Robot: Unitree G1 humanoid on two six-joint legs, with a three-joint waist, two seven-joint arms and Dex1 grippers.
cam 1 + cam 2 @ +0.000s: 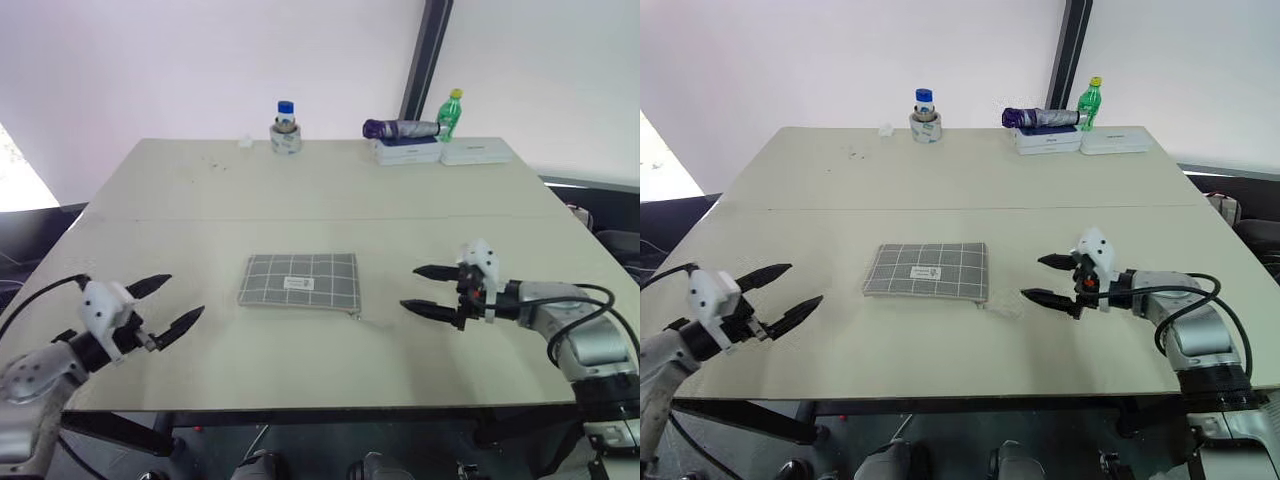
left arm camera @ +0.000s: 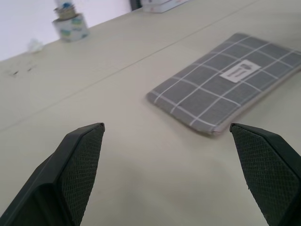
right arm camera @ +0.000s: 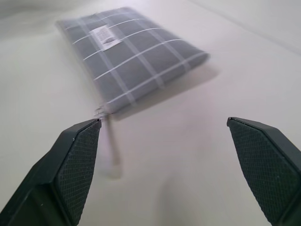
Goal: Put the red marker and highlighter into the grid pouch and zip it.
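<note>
On the table, head views: flat grey fabric grid pouch (image 1: 299, 281) with white lines and a small white label lies mid-table (image 1: 330, 190), between the two grippers and apart from both.
Left gripper (image 1: 168, 305): black fingers spread wide, holding nothing.
Right gripper (image 1: 426, 290): fingers spread wide, holding nothing.
Left wrist view: pouch lies flat beyond the parted fingertips (image 2: 80, 157).
Right wrist view: pouch's zip pull (image 3: 112, 151) trails from its corner near one fingertip (image 3: 80, 155).

1 pouch (image 1: 299, 280), 2 bottles (image 1: 449, 114)
</note>
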